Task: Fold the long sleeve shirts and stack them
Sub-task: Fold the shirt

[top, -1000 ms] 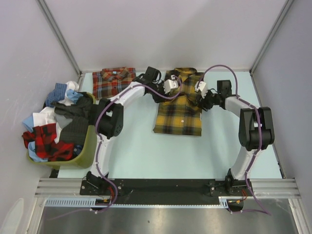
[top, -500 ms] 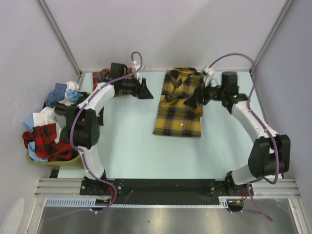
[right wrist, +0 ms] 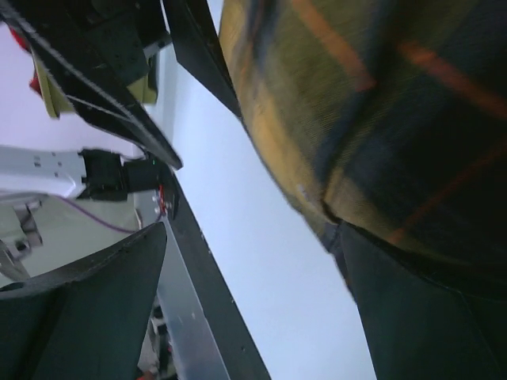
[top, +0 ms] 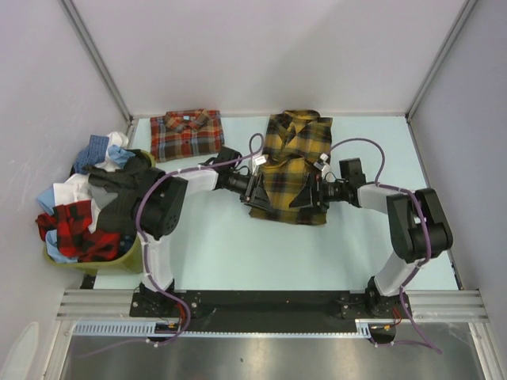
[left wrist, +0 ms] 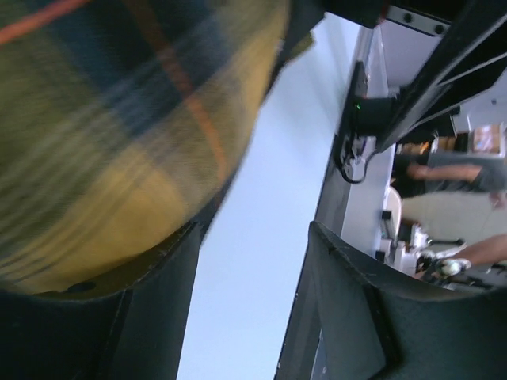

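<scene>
The yellow-and-black shirt (top: 295, 154) lies flat at the middle of the table, collar at the far end. The red-orange shirt (top: 186, 134) lies folded at the back left. My left gripper (top: 255, 188) is low at the yellow shirt's near-left edge. In the left wrist view its jaws stand open (left wrist: 253, 229), with yellow plaid (left wrist: 103, 134) draped over the left finger (left wrist: 150, 301) and bare table in the gap. My right gripper (top: 306, 195) is at the near-right edge, also open (right wrist: 252, 229), with the cloth (right wrist: 372, 103) resting on its right finger (right wrist: 420, 309).
A green basket (top: 136, 255) heaped with mixed clothes (top: 83, 210) stands at the left edge of the table. Grey walls close in the back and sides. The black rail (top: 261, 301) with both arm bases runs along the near edge.
Both grippers have come down from the far, collar end to the yellow shirt's near side edges. The left one swung over from beside the red-orange shirt. Both sets of jaws have opened.
</scene>
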